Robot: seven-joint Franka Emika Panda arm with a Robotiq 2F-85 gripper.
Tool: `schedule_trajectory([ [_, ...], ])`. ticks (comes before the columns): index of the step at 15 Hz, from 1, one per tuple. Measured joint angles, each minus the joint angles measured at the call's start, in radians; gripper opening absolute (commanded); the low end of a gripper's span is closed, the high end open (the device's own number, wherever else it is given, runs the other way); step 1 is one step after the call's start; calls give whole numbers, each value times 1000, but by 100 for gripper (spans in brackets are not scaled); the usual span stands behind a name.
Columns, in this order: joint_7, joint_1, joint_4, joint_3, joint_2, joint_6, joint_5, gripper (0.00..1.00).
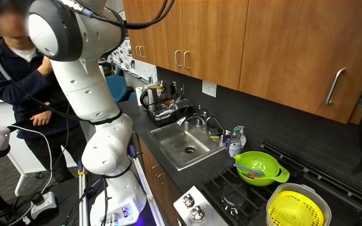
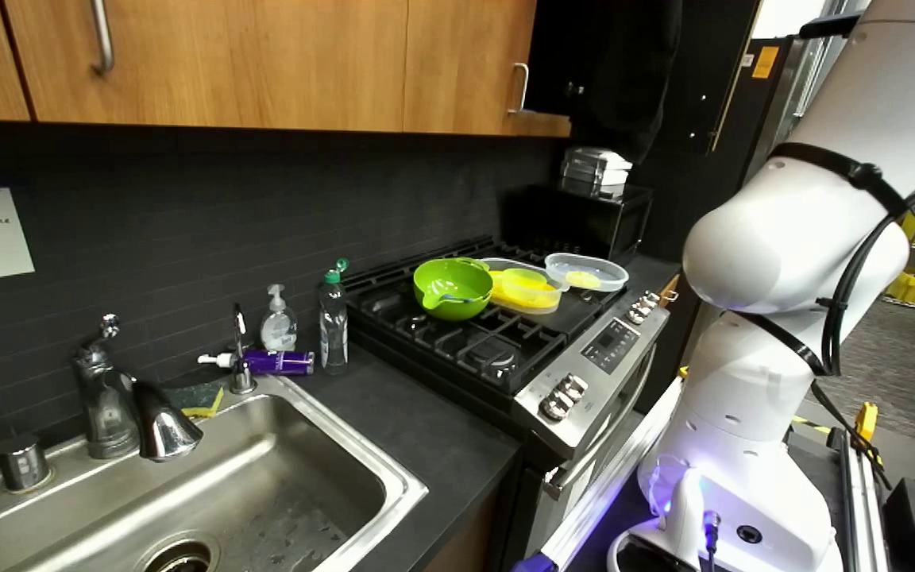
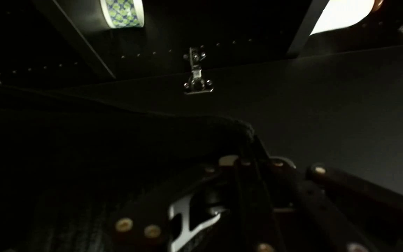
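The black cloth [image 3: 124, 140] spreads over the left side of the wrist view, with its edge pinched in the gripper [image 3: 252, 148], which is squeezed narrow at the lower middle, while a shiny hinge [image 3: 197, 75] shows at the upper middle.

Dark grey flat-topped bench [image 2: 418, 397], rectangular stainless-steel sink [image 1: 174, 142] set in. Just beside sink: upright clear plastic bottle with green cap [image 2: 334, 326], upright clear white-pump bottle [image 2: 278, 326], purple plastic bottle [image 2: 279, 363] on its side. Sink's opposite side: black dish rack [image 1: 159, 122]; farther off, upright white paper-towel roll [image 1: 139, 96].
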Motion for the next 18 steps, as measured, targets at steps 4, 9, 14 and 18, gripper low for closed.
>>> schedule_trajectory([
  [4, -196, 107, 0, 8, -11, 33, 94, 1],
  [9, -463, 243, -1, 35, -25, 31, 237, 1],
  [14, -654, 264, 4, 69, -40, 22, 357, 1],
  [18, -761, 277, 15, 87, -59, -27, 417, 1],
])
